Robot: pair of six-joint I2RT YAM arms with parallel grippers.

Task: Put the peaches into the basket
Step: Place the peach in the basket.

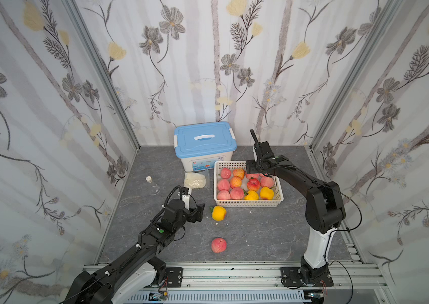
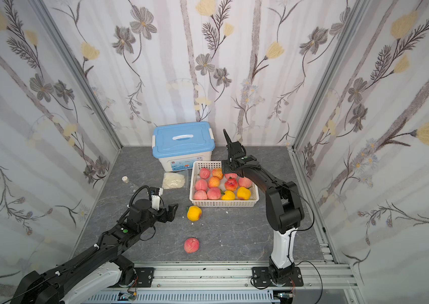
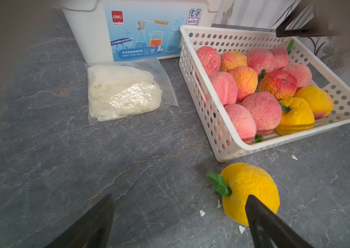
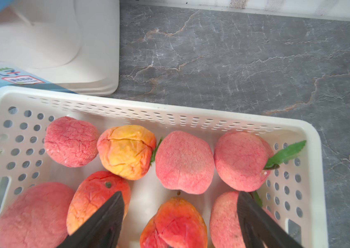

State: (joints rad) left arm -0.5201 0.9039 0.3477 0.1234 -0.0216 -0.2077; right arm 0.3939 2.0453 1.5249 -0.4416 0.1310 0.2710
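The white perforated basket [image 1: 247,204] [image 2: 224,204] stands right of the middle and holds several pink, orange and yellow peaches. Two peaches lie on the table outside it. One is a yellow peach [image 1: 218,213] [image 3: 249,189] with a green leaf, just in front of the basket; the other is a pink peach [image 1: 218,244] [image 2: 191,244] nearer the front edge. My left gripper [image 1: 199,210] [image 3: 178,197] is open and low beside the yellow peach, one finger in front of it. My right gripper [image 1: 253,168] [image 4: 179,194] hangs open over the basket's back part, above a red-orange peach [image 4: 176,223], holding nothing.
A white storage box with a blue lid [image 1: 204,144] stands behind the basket, touching its back left corner. A whitish plastic bag [image 1: 195,180] and a small glass flask [image 1: 152,185] lie left of the basket. Small white flakes dot the grey table. Patterned walls close three sides.
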